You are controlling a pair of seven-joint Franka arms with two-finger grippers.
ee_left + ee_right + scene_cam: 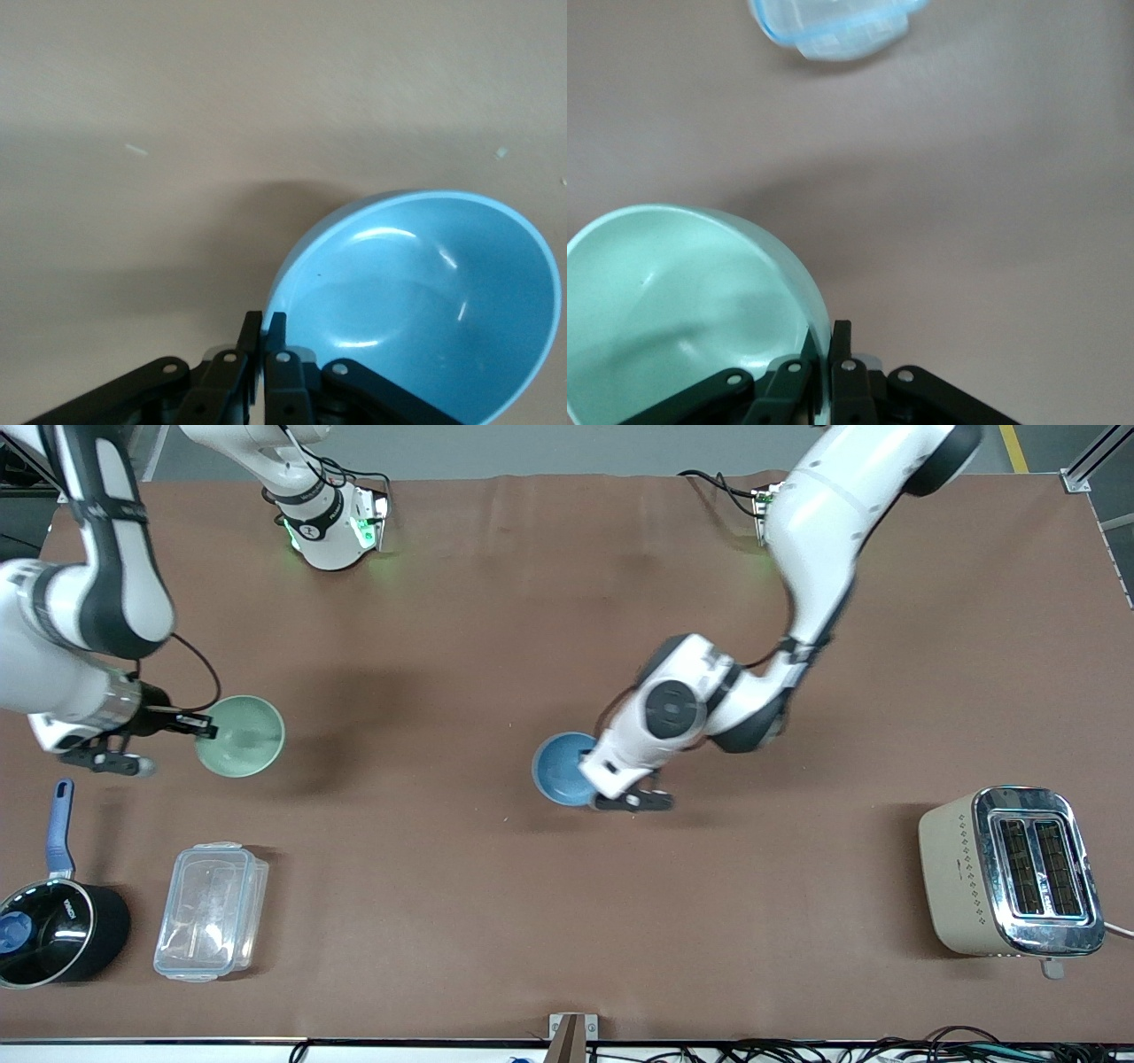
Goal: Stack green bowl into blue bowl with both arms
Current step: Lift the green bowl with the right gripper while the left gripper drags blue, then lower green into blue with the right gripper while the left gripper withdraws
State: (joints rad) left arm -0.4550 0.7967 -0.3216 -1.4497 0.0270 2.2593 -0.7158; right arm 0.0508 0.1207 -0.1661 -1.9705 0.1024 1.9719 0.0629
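The right tool (pixel 205 729) is gripping the green bowl (pixel 241 736) by its rim over the worktop (pixel 496 602). The left tool (pixel 595 778) is pinching the blue bowl (pixel 560 766) likewise, mid-worktop. Bowls are sitting well apart; stacking is not yet done.

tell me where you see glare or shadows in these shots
Front view: green glow at the right arm's base, soft shadow beside the green bowl. Left wrist view: glare streaks inside the blue bowl, its shadow on the table. Right wrist view: the bowl's shadow on the table.
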